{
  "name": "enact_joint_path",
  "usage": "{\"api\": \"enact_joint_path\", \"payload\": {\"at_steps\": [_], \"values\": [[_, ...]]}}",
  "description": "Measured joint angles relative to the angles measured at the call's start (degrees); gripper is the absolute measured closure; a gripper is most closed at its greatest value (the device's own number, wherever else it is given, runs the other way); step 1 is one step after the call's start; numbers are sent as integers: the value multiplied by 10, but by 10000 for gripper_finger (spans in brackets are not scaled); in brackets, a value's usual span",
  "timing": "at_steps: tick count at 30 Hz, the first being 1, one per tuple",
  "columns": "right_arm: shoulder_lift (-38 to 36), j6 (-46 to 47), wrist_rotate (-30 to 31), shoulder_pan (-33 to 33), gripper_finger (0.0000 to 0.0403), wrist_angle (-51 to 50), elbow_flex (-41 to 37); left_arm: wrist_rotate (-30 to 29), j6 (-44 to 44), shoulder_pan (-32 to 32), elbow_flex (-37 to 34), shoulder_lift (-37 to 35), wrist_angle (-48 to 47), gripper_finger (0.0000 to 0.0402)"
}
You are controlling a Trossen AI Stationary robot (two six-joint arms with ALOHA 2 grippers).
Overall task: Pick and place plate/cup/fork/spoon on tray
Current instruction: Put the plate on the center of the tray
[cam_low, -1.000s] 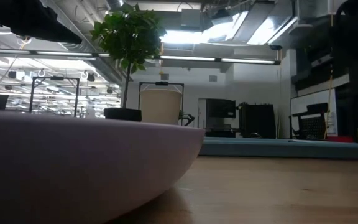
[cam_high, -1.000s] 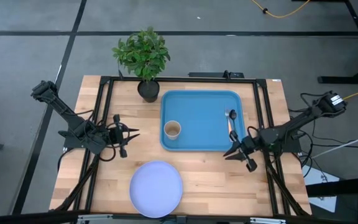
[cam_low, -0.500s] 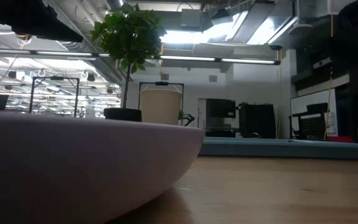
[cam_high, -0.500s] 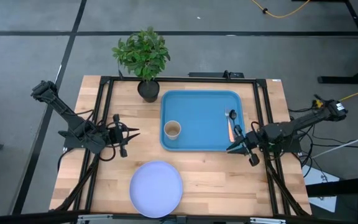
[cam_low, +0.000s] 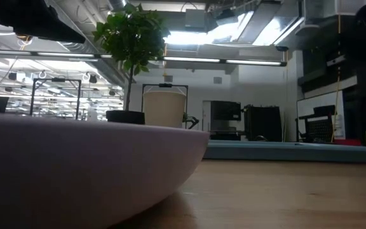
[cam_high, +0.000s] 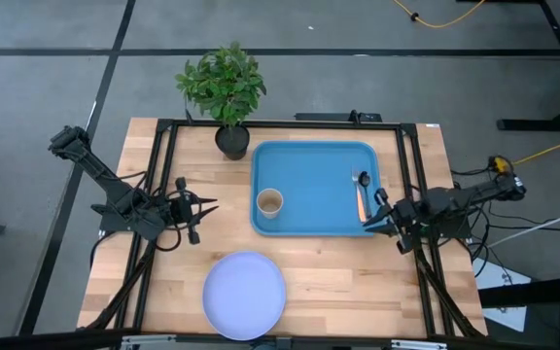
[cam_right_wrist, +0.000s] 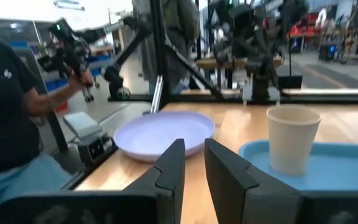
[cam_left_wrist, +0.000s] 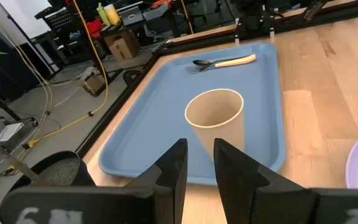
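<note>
Closest to the front edge of the table sits the plate (cam_high: 245,295), big, round, flat and pale lavender-white, lying bare on the wood with nothing on it. In the low view its rim (cam_low: 88,165) fills most of the foreground.

Further back there's the tray (cam_high: 309,222), bright blue, rounded corners, raised rim. The cup (cam_high: 269,203) stands upright on its left part, small and tan-beige, open side up. Over by the tray's right edge lies the spoon (cam_high: 362,180), dark shiny oval head pointing to the far side, and right beside it an orange-handled utensil (cam_high: 360,202) lying roughly parallel.

Left gripper (cam_high: 205,206) hovers over the bare table left of the tray, arm held high, pointing toward the cup but well apart from it. Its fingers (cam_left_wrist: 173,171) sit close together with only a thin gap and nothing between them, so basically closed. The plate is near it on the front side.

Right gripper (cam_high: 375,216) is just off the tray's right front corner, near the utensil handles, not touching them. Its fingers (cam_right_wrist: 170,163) are also nearly together and empty.

At the very back, a potted plant (cam_high: 225,92) stands by the tray's far left corner. The right wrist view shows a person (cam_right_wrist: 8,118) seated beyond the table.
</note>
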Motion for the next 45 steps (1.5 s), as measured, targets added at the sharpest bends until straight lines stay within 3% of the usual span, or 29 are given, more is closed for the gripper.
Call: {"api": "enact_joint_path", "payload": {"at_steps": [11,18,22,34,45], "values": [[-26,16,50,-3,336,-17,1,0,0,0,0,0,-3,329],[-25,-24,0,-3,336,-27,1,4,-3,0,0,0,-3,329],[-25,-63,0,-12,336,-27,1,5,-3,0,0,0,-3,329],[-22,-59,0,-100,336,-27,1,0,0,0,0,0,-2,329],[-7,-44,0,-107,336,-27,1,48,-42,0,-1,0,5,329]]}}
